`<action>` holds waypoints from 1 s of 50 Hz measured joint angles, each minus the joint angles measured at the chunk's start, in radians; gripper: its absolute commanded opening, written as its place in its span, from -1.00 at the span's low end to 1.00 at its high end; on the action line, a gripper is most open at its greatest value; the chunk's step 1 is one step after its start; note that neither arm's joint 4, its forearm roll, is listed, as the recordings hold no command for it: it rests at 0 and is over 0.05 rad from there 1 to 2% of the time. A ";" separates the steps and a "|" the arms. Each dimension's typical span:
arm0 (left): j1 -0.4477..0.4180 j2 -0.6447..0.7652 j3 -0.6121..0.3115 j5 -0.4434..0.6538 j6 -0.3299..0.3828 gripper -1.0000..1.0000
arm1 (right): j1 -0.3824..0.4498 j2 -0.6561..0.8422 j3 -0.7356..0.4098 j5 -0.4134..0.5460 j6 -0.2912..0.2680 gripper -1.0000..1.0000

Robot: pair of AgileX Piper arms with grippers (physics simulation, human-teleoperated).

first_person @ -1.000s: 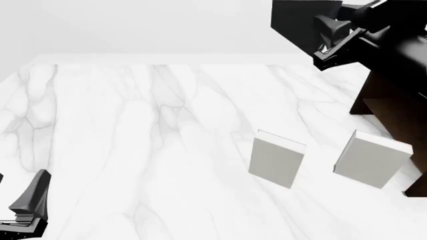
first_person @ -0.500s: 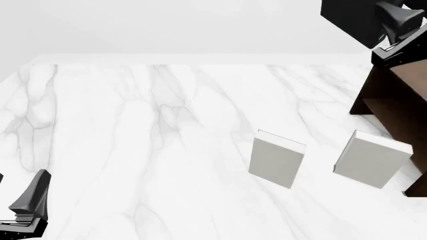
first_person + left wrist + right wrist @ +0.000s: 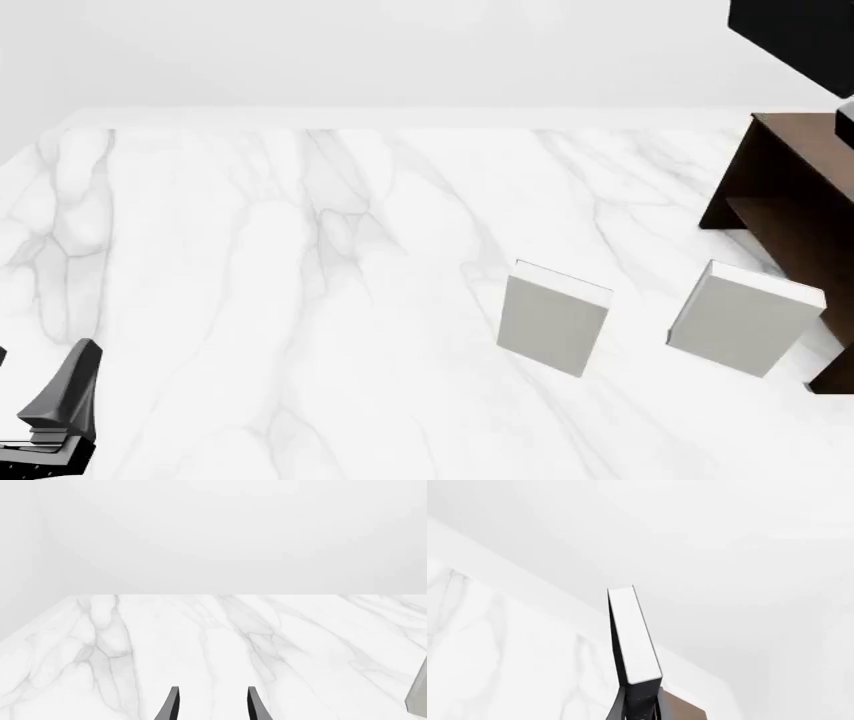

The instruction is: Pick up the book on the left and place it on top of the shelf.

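Over the last second the right arm has swung away to the right and up, so that only a dark corner of the book [image 3: 798,35] shows at the top right of the front view, above the shelf [image 3: 787,190]. From the right wrist camera the book [image 3: 634,635] stands edge-on, white page edges facing out, pinched at its near end by the right hand [image 3: 639,711], with a bit of brown shelf beside the fingers. Two light grey books, one nearer the middle [image 3: 553,318] and one by the shelf [image 3: 741,318], stand upright on the marble bench [image 3: 267,280]. At the bench's near left corner the left hand [image 3: 212,712] holds nothing, its fingers parted a little.
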 measured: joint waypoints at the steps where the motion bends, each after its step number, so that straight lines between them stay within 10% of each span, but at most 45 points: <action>1: 0.000 0.000 0.000 0.000 0.000 1.00 | -0.004 -0.002 -0.001 0.004 -0.004 -1.00; 50: 0.000 0.000 0.000 0.000 0.000 1.00 | -0.209 -0.064 0.026 0.064 -0.183 -1.00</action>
